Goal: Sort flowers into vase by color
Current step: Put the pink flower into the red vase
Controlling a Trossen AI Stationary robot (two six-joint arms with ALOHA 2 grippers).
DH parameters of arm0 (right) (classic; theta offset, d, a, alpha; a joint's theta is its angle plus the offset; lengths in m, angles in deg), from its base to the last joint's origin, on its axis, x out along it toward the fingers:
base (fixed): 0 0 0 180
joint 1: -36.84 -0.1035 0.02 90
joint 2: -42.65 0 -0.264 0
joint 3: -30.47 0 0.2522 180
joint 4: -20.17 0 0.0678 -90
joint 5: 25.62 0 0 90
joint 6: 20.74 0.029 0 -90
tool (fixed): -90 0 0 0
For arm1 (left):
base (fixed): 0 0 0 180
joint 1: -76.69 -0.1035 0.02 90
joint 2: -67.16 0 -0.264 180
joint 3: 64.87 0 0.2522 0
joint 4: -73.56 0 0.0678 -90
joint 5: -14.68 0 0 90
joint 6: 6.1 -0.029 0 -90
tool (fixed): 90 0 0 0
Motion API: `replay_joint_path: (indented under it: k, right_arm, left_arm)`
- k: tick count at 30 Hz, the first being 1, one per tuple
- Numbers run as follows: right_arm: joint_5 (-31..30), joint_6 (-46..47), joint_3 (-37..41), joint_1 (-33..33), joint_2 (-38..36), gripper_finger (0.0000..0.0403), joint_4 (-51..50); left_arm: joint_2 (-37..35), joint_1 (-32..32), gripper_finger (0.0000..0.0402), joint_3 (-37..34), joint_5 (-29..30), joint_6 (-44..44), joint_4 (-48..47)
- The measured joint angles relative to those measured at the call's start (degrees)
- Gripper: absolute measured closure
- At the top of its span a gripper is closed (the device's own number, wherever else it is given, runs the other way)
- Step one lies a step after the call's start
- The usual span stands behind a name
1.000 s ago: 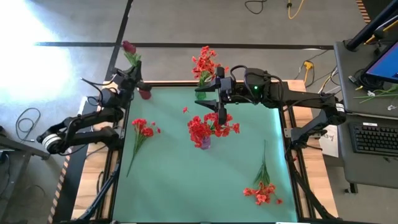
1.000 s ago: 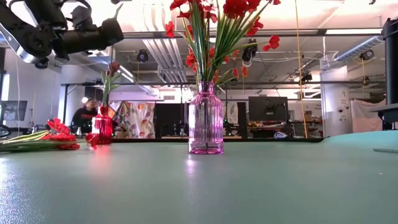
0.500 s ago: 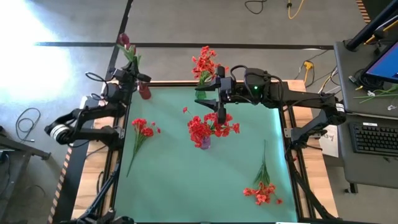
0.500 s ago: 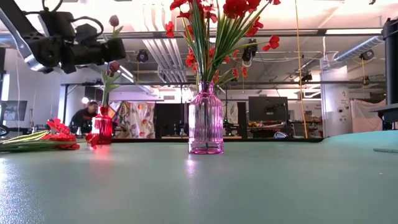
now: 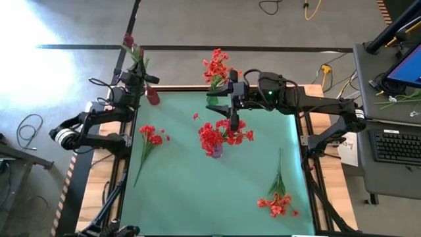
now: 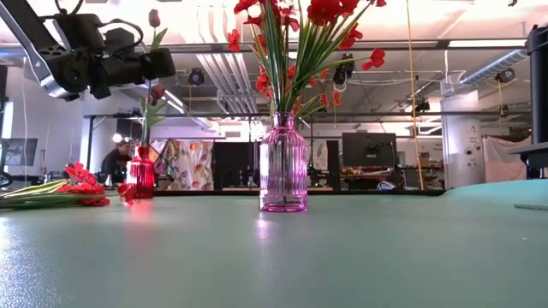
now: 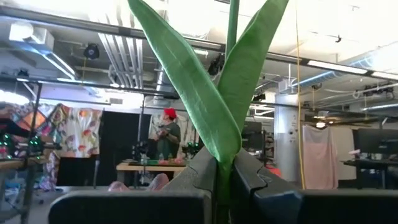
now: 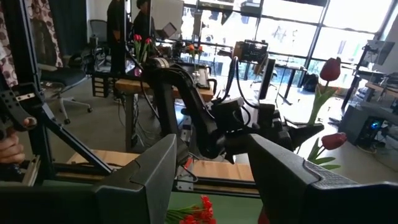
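**Tulip carried over the red vase**

From above: over the last second the left gripper (image 5: 139, 74) has swung from beside the red vase (image 5: 152, 97) toward the table's far left corner, dipping slightly; its tulip's bud still hangs out past the edge. I'd say the stem is being lined up to drop into that vase. The right gripper (image 5: 231, 99) hasn't budged, parked half open over the pink vase (image 5: 216, 151); nothing shows between its fingers. Two red sprays (image 5: 150, 137) (image 5: 279, 203) lie unsorted on the mat (image 5: 184, 197).

At table height: the left gripper (image 6: 158, 62) has dipped slightly, above the red vase (image 6: 141, 178), where one dark bud already stands.

Left wrist: fingers (image 7: 193, 177) clenched on the green stem (image 7: 231, 28), leaves fanning upward.

Right wrist: its fingers (image 8: 155, 165) stand apart, holding nothing; the left arm and tulip (image 8: 330, 69) show beyond.

No brand, label or writing is readable anywhere.
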Motion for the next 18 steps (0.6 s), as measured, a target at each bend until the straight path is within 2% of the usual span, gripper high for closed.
replay_joint_path:
  k: [9, 18]
  right_arm:
    - [0.0, 0.0, 0.0, 0.0, 0.0, 0.0211, 0.0]
    - [-0.1, 0.1, 0.1, 0.0, 0.8, 0.0211, 0.0]
  left_arm:
    - [2.3, -0.5, 0.0401, 0.8, 0.2, -0.8, -0.2]
    - [4.6, -0.7, 0.0401, 0.7, 2.8, -0.8, -0.4]
